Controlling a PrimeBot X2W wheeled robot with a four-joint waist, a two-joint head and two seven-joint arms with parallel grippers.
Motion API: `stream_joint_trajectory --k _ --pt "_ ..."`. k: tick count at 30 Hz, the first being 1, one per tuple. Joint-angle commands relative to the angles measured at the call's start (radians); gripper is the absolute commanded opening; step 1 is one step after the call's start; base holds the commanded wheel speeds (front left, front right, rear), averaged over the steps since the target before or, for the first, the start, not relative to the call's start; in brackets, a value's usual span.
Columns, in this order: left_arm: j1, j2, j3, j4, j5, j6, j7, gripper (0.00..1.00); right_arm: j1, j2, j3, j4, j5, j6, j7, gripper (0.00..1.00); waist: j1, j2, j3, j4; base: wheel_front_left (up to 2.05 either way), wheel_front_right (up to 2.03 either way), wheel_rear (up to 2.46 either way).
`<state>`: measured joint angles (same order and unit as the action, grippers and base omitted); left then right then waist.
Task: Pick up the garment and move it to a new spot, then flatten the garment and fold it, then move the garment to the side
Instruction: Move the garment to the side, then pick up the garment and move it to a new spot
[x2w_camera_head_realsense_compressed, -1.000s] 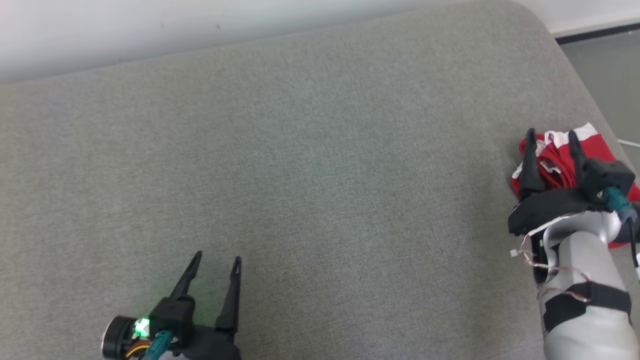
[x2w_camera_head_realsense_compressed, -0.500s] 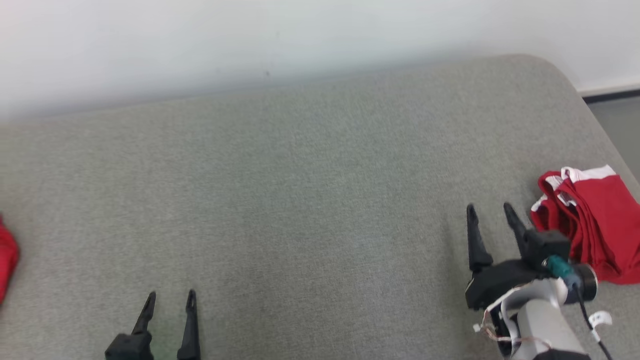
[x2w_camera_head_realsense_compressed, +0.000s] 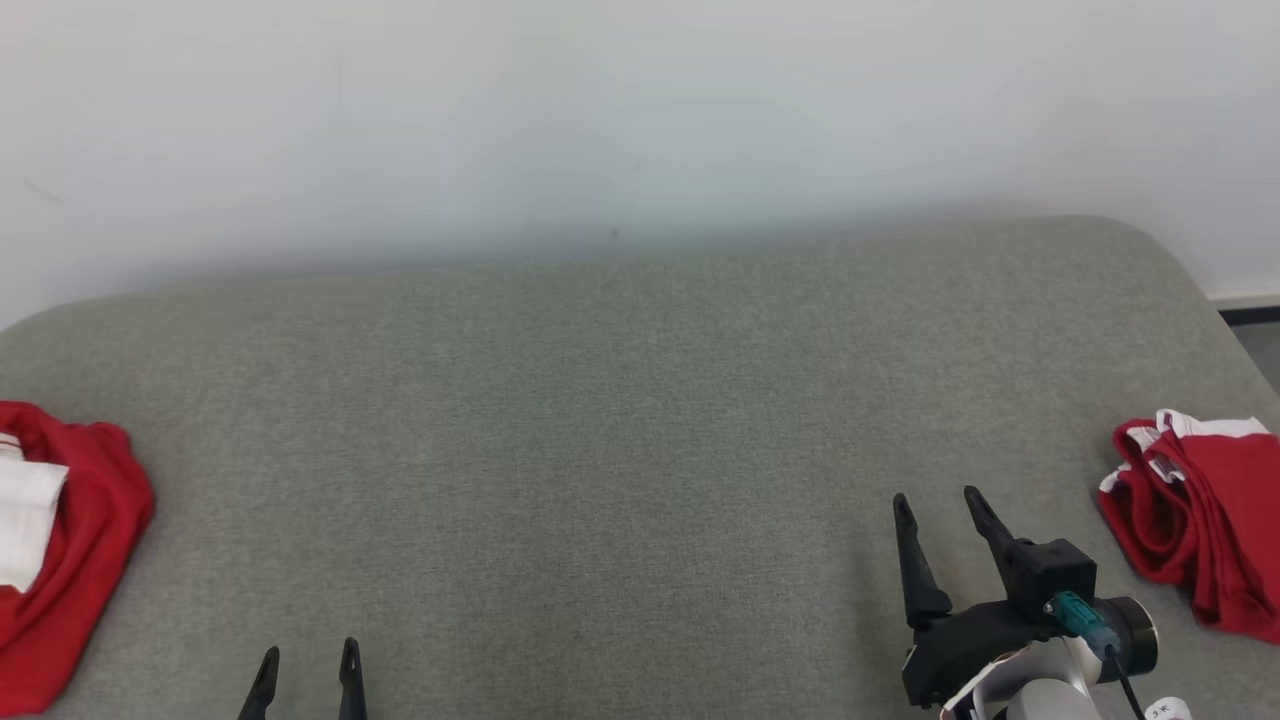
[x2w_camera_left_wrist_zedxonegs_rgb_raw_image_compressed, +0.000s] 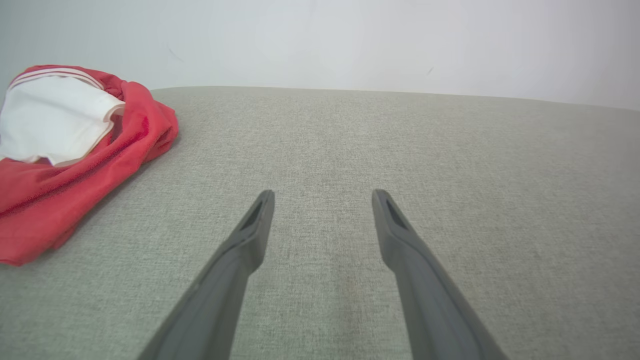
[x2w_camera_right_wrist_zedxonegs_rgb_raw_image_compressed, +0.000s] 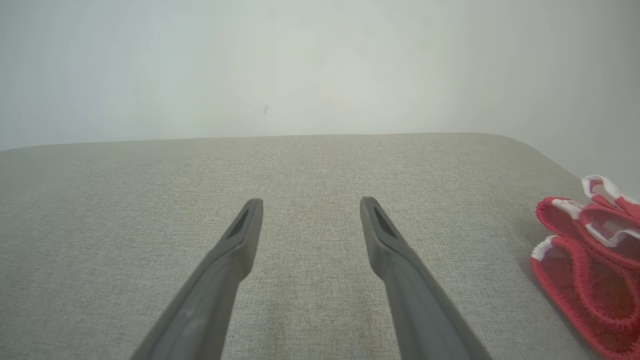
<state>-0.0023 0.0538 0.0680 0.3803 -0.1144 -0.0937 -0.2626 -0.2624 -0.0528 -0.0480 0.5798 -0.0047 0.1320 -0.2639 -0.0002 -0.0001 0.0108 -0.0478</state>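
Most of what you've got in the head view is the grey padded surface (x2w_camera_head_realsense_compressed: 620, 420), running edge to edge, with the plain white wall (x2w_camera_head_realsense_compressed: 600, 120) across the top. Next biggest is the crumpled red garment (x2w_camera_head_realsense_compressed: 95, 540) with a white patch, sitting at the far left edge of the frame and partly cut off; your left wrist view has it at upper left (x2w_camera_left_wrist_zedxonegs_rgb_raw_image_compressed: 75, 165). Over at the far right edge there's the folded red garment (x2w_camera_head_realsense_compressed: 1210, 530) with white trim, lying flat on the surface, also clipped by the frame; the right wrist view catches it at lower right (x2w_camera_right_wrist_zedxonegs_rgb_raw_image_compressed: 585, 260). Your right gripper (x2w_camera_head_realsense_compressed: 936, 500) is at lower right, near that folded one but clear of it, fingers spread and nothing between them (x2w_camera_right_wrist_zedxonegs_rgb_raw_image_compressed: 311, 201). Your left gripper (x2w_camera_head_realsense_compressed: 308, 665) just pokes up from the bottom edge at lower left, well apart from the crumpled one, also spread wide with nothing in it (x2w_camera_left_wrist_zedxonegs_rgb_raw_image_compressed: 324, 195).
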Motion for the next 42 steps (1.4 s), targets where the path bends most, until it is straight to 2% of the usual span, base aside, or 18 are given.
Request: stream_joint_trajectory --k 1,9,26,33,42 --pt "0.008 -0.003 0.005 -0.001 0.003 0.001 -0.003 1.00 0.013 0.003 0.008 -0.007 0.008 -0.002 0.000 1.00 0.0002 0.0001 -0.018 0.018 0.00 0.00 0.00" --pt "0.026 -0.004 0.027 -0.017 0.010 -0.001 -0.003 1.00 0.031 0.003 0.044 -0.035 0.051 -0.002 0.000 1.00 0.0002 0.0001 -0.036 0.028 0.00 0.00 0.00" --pt "0.022 -0.004 0.021 -0.015 -0.003 -0.005 -0.003 1.00 0.043 0.003 0.051 -0.029 0.063 -0.002 0.000 1.00 0.0002 0.0001 -0.035 0.034 0.00 0.00 0.00" --pt "0.021 -0.004 0.028 -0.013 -0.002 -0.007 -0.003 1.00 0.054 0.003 0.045 -0.026 0.059 -0.002 0.000 1.00 0.0002 0.0001 -0.030 0.068 0.00 0.00 0.00" --pt "0.025 -0.004 0.043 -0.017 0.002 -0.003 -0.003 1.00 0.058 0.003 0.062 -0.026 0.075 -0.002 0.000 1.00 0.0002 0.0001 -0.022 0.150 0.00 0.00 0.00"
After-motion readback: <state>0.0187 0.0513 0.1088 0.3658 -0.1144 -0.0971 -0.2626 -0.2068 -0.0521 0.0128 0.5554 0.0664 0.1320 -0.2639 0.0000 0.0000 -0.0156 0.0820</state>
